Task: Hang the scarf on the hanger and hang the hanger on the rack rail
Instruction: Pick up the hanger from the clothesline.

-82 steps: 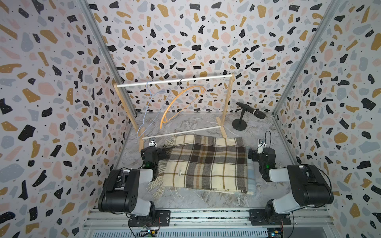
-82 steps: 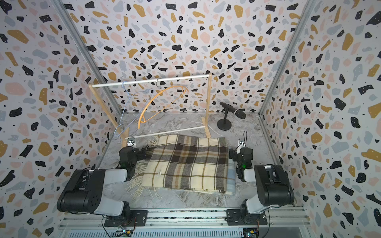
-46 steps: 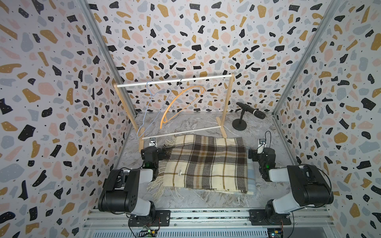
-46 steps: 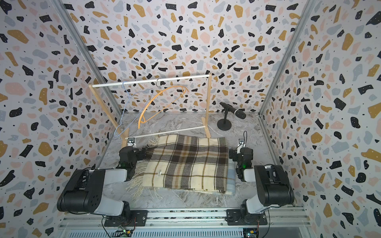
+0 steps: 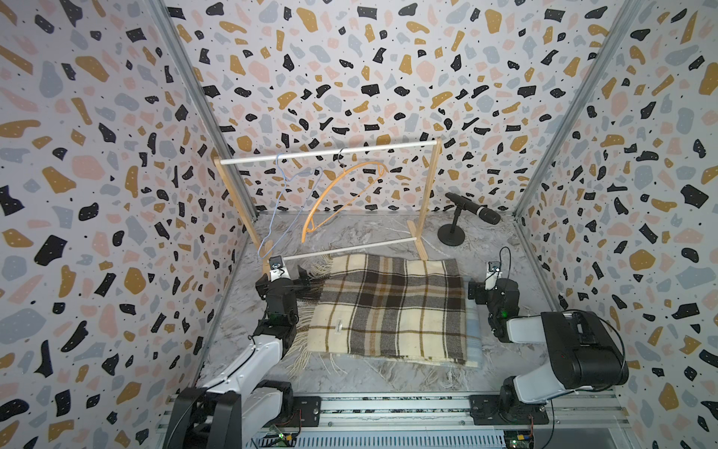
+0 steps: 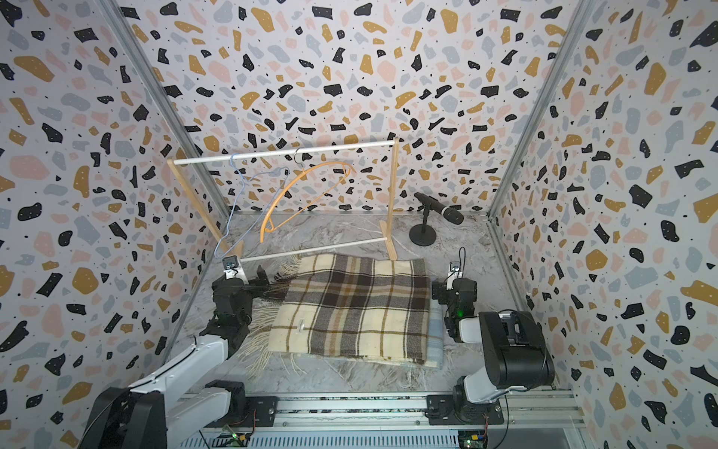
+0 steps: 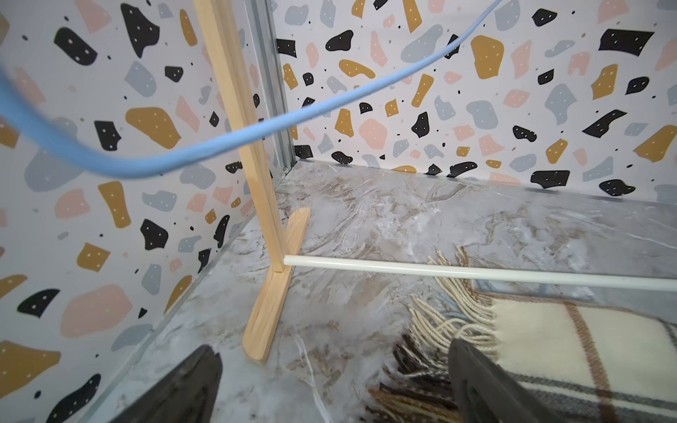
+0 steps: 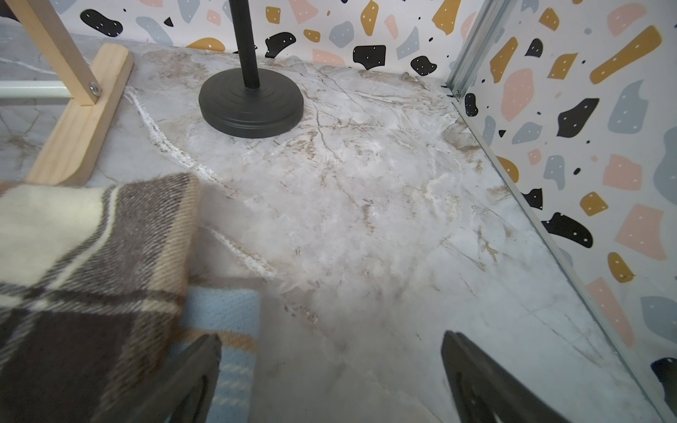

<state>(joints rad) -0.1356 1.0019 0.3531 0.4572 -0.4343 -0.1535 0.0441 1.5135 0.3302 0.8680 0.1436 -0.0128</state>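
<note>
Between the spread jaws of the left gripper (image 7: 331, 348) nothing is held and table (image 7: 366, 227) and some of the scarf's dark fringe show. Its inner finger (image 7: 483, 377) lies over the fringe (image 7: 436, 326) at the end of the scarf (image 7: 549, 340), though I cannot tell whether it presses the threads or merely hangs over them. Across the cloth, the right gripper (image 8: 331, 337) is just as wide open and just as empty, with one finger (image 8: 198, 370) over a pale blue layer (image 8: 223, 311) that peeps from under the scarf's folded edge. So the scarf lies flat and folded between the two grippers. Its long axis runs from one arm to the other, fringed end toward the left arm and plain fold toward the right. Each gripper is just beside its own end, and neither has a grip. Behind the scarf stands the rack (image 5: 430, 194), and from its top rod hang a thin blue hanger (image 7: 205, 154) and an orange hanger (image 5: 317, 203). Both are tilted and sit toward the left side; which one is meant I cannot say. By my judgement the left arm is nearer to both, since the blue one's lower corner hangs close over its wrist, so the lift must carry the scarf up and back. A microphone (image 5: 472, 208) stands apart at the far right.
</note>
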